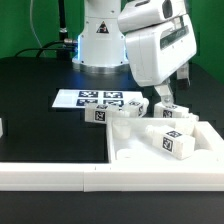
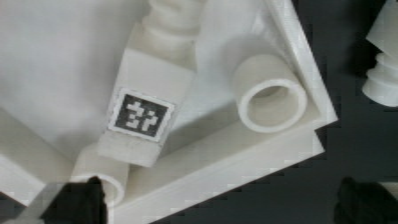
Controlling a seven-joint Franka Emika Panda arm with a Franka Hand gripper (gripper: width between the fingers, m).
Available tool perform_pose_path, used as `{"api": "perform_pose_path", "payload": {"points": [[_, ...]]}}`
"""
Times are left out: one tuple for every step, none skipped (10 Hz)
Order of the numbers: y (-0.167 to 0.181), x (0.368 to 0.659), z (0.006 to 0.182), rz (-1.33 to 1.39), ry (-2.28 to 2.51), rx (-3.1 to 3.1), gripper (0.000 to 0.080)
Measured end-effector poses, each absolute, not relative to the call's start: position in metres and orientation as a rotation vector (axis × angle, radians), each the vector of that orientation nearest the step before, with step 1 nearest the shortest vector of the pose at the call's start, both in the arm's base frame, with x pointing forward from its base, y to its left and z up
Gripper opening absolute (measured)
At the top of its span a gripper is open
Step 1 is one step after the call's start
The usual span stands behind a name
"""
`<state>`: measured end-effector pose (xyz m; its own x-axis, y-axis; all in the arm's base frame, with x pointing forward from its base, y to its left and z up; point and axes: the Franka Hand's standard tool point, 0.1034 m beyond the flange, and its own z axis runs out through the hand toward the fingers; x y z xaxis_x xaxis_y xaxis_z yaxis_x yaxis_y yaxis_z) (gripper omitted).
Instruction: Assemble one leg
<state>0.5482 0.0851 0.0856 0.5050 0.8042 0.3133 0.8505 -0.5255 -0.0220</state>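
Observation:
In the exterior view several alike white legs with tags lie around the large white square panel (image 1: 130, 150): one leg (image 1: 100, 113) beside the marker board, one (image 1: 134, 108) at the panel's far edge, one (image 1: 171, 112) under the gripper, and one (image 1: 172, 143) inside the panel. My gripper (image 1: 172, 92) hangs open just above the far right legs. In the wrist view a tagged leg (image 2: 143, 112) lies on the panel (image 2: 231, 165) beside a hollow round peg end (image 2: 270, 105). The gripper (image 2: 217, 200) is open and empty, with one fingertip (image 2: 75, 200) beside that leg's end.
The marker board (image 1: 100, 98) lies on the black table behind the legs. A long white raised border (image 1: 55, 174) runs along the front. The robot base (image 1: 98, 40) stands at the back. Another white part (image 2: 381, 70) shows at the wrist view's edge.

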Motion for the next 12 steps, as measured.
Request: {"api": "perform_pose_path", "payload": {"points": [[0.086, 0.554, 0.091, -0.398, -1.374, -2.607, 0.0649], [0.091, 0.566, 0.092, -0.407, -1.328, -2.632, 0.0649], [0.099, 0.574, 0.089, -0.423, -1.199, -2.682, 0.0649], [0.109, 0.575, 0.083, -0.43, -1.123, -2.704, 0.0649], [0.108, 0.573, 0.077, -0.416, -1.091, -2.704, 0.0649], [0.107, 0.573, 0.078, -0.417, -1.091, -2.705, 0.0649], [0.108, 0.573, 0.077, -0.416, -1.092, -2.704, 0.0649], [0.108, 0.573, 0.077, -0.415, -1.092, -2.704, 0.0649], [0.107, 0.573, 0.077, -0.415, -1.092, -2.704, 0.0649], [0.106, 0.573, 0.075, -0.407, -1.086, -2.708, 0.0649], [0.101, 0.578, 0.071, -0.39, -1.074, -2.723, 0.0649], [0.102, 0.584, 0.07, -0.389, -1.056, -2.737, 0.0649]]}}
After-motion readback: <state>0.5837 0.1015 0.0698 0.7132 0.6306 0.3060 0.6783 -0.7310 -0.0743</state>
